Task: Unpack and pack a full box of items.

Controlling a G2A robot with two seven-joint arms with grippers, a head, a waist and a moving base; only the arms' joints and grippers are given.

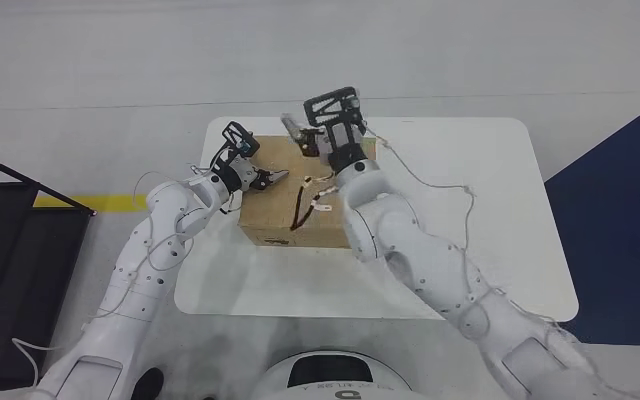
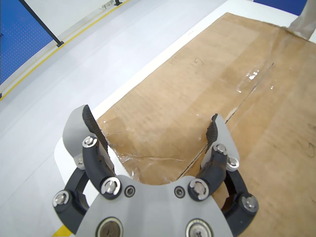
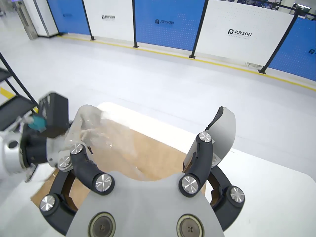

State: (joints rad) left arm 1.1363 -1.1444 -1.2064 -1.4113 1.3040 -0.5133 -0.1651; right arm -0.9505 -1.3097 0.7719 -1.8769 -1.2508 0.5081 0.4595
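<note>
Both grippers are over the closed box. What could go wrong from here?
1. Clear tape clings to a finger of the open right gripper; it may stay stuck and spoil grasps.
2. The open left gripper hangs close by over the box; the arms could collide.
3. The box sits near the far edge of the table; pulling tape may drag it off.
</note>
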